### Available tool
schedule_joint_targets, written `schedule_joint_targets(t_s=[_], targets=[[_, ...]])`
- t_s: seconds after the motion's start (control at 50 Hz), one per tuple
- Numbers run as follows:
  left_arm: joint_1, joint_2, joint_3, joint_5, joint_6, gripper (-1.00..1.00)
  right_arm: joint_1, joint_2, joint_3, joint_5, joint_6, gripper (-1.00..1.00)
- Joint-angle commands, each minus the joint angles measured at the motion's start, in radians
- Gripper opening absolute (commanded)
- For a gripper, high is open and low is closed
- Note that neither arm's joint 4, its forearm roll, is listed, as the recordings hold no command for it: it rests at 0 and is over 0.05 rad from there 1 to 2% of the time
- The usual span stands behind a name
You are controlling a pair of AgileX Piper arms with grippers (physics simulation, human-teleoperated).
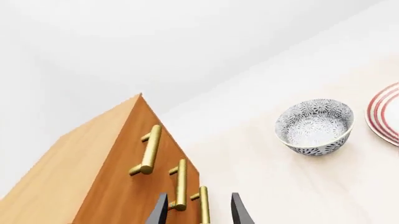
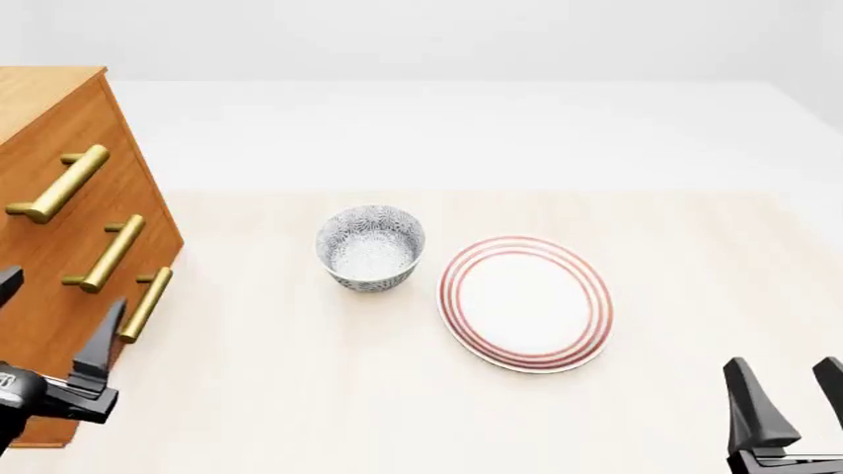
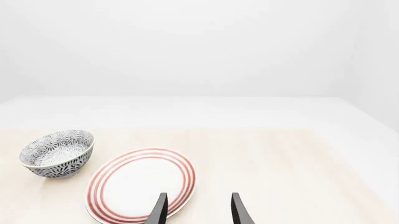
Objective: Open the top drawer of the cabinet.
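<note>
Hovering near the cabinet (image 2: 53,128), the left hand (image 2: 50,326) gapes wide, empty, touching nothing.

Pale wooden table (image 2: 685,257) — cabinet (image 2: 53,286), patterned bowl (image 2: 370,247), red-ringed plate (image 2: 527,302)

A pale wood-grain table (image 2: 395,395) fills the foreground. Beyond its far edge lies a flat white floor (image 2: 461,128), meeting a plain white wall (image 2: 461,39). Lighting is even and soft.
</note>
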Motion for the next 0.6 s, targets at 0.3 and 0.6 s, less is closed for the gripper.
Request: schedule_joint_targets(t_s=[0.3, 0.6], targets=[[0.004, 0.204, -0.151, 0.045, 0.329, 1.00, 0.000, -0.002, 0.000, 0.001, 0.000, 1.00], [0.052, 0.289, -0.161, 0.011, 0.566, 1.00, 0.000, -0.002, 0.000, 0.001, 0.000, 1.00]])
